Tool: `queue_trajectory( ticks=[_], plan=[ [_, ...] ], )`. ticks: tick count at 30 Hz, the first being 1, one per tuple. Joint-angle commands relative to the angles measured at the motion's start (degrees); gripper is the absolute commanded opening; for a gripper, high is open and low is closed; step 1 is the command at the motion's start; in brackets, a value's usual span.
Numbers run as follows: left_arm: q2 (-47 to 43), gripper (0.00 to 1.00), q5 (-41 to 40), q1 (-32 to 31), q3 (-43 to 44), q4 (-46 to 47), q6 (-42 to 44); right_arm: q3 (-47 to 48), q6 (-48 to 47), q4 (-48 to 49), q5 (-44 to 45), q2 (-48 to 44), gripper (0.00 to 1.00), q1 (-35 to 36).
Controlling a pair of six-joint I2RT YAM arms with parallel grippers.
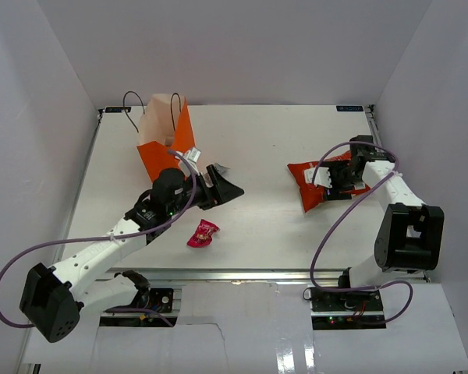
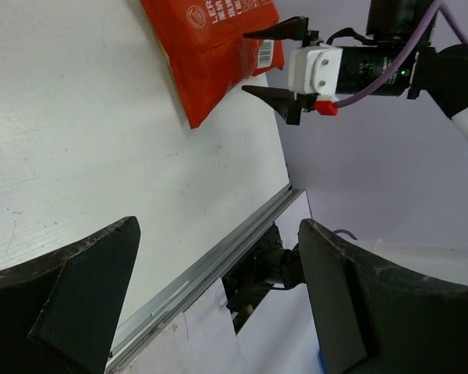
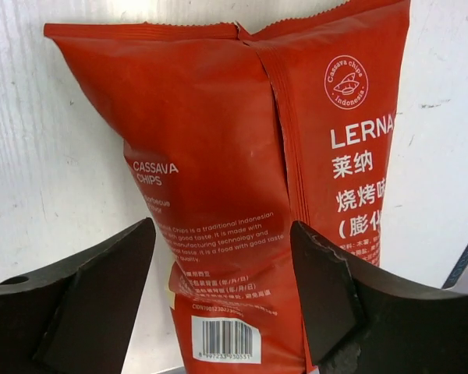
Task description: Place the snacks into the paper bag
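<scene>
The orange paper bag stands upright at the back left, its mouth open and its black cord handles up. The red-orange chip bag lies flat at the right; it also shows in the left wrist view and fills the right wrist view. My right gripper is open, with its fingers on either side of the bag's barcode end. A pink candy lies at the front centre. My left gripper is open and empty, just right of the paper bag, pointing toward the chip bag.
A small pale wrapper lies beside the left gripper's far side. White walls close the table on three sides. A metal rail runs along the table's near edge. The other small candies are out of view.
</scene>
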Motion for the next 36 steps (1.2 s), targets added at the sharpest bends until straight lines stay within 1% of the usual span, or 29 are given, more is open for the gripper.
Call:
queue_trajectory(
  ticks=[1, 3, 5, 6, 8, 9, 13, 14, 16, 17, 19, 23, 28, 36],
  plan=[
    [1.49, 0.94, -1.38, -1.94, -2.87, 6.61, -3.58, -0.73, 2.89, 3.58, -2.05, 1.21, 0.75, 0.18],
    [3.06, 0.94, -1.21, -2.38, -3.50, 8.45, -4.20, -1.95, 3.51, 4.28, -1.70, 1.75, 0.69, 0.18],
    [4.65, 0.94, -1.12, -3.00, -2.97, 8.64, -4.38, -3.19, 4.21, 5.86, -0.91, 2.19, 0.66, 0.18],
    [5.44, 0.94, -1.03, -3.26, -2.71, 8.64, -4.38, -3.71, 4.91, 6.91, -0.91, 2.27, 0.62, 0.18],
    [7.64, 0.94, -1.03, -4.05, -1.83, 8.73, -4.55, -4.33, 5.79, 7.45, -1.00, 2.80, 0.57, 0.18],
    [8.25, 0.94, -1.03, -4.32, -1.65, 8.90, -4.64, -4.34, 6.58, 7.71, -1.17, 2.98, 0.51, 0.18],
    [11.94, 0.94, -1.03, -5.64, -0.69, 9.43, -5.34, -5.04, 8.52, 8.59, -1.79, 3.33, 0.40, 0.18],
    [12.56, 0.94, -1.03, -5.81, -0.42, 9.52, -5.60, -5.04, 8.96, 8.59, -2.05, 3.24, 0.34, 0.18],
    [14.14, 0.94, -0.94, -6.17, -0.07, 9.61, -5.96, -5.13, 10.36, 8.42, -2.93, 2.72, 0.29, 0.09],
    [14.67, 0.94, -0.86, -6.25, 0.19, 9.61, -6.22, -5.21, 10.80, 8.24, -3.45, 2.45, 0.25, 0.09],
    [16.07, 0.94, -0.68, -6.43, 0.54, 9.70, -6.57, -5.30, 12.03, 7.11, -5.82, 1.05, 0.08, 0.00],
    [18.18, 0.95, -0.77, -6.52, 1.95, 9.87, -7.19, -4.60, 13.70, 3.50, -11.71, -2.03, 0.08, -0.44],
    [21.44, 0.95, -3.58, -6.61, 5.10, 9.78, -11.23, -3.90, 17.13, 0.42, -19.18, -5.37, 0.08, -0.44],
    [31.36, 0.95, -1.82, -6.78, 13.63, 9.87, -12.99, -2.67, 25.65, -1.25, -28.58, -7.92, 0.08, -0.35]
  ],
)
